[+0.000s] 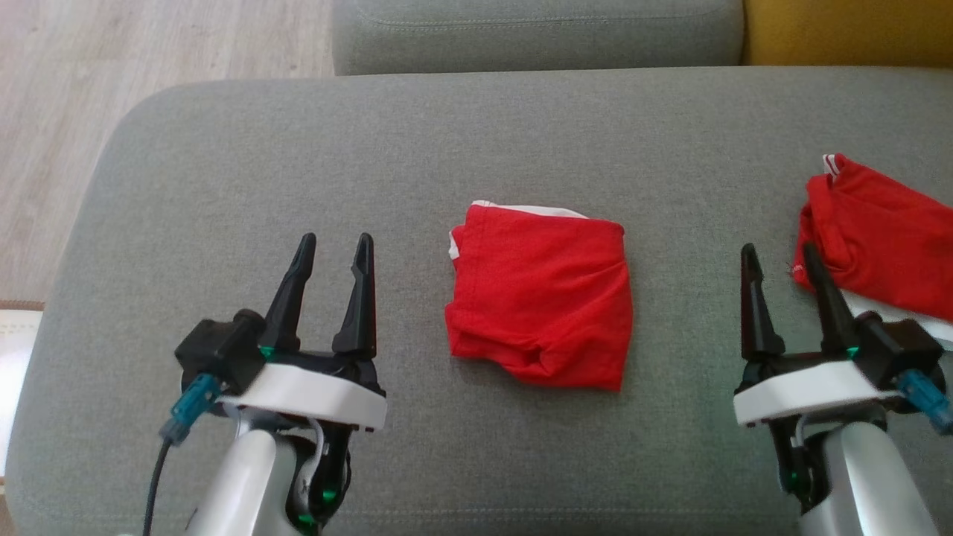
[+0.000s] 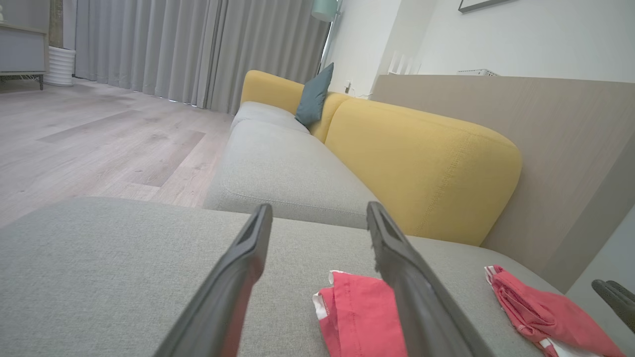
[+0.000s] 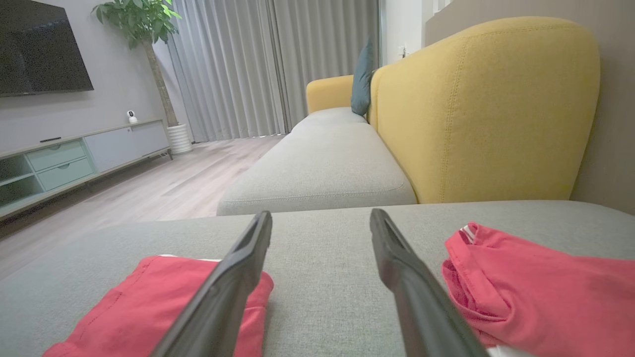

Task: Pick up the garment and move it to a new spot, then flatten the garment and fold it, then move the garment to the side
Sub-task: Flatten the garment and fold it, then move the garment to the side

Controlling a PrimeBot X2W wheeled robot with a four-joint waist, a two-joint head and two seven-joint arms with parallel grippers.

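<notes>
Setting: I am looking down on a wide grey sofa seat (image 1: 476,126), with a yellow backrest (image 2: 421,163) rising beyond it and pale wood floor (image 1: 59,112) off to my left.
Garment: A red garment (image 1: 540,298) with white trim is lying in the middle of the seat, folded into a compact, nearly square packet, between my two arms.
Left jaws: I am holding them spread wide and empty over bare seat, well apart from the packet's left edge.
Right jaws: I am holding them spread wide and empty too, just beside a second red garment (image 1: 882,234) that is lying looser at the seat's right edge, on something white.
Progress: Judging by the neat packet, the picking up, flattening and folding are looking done.
Remaining: Moving the packet to the side is looking like the step left; neither pair of jaws is touching it.
</notes>
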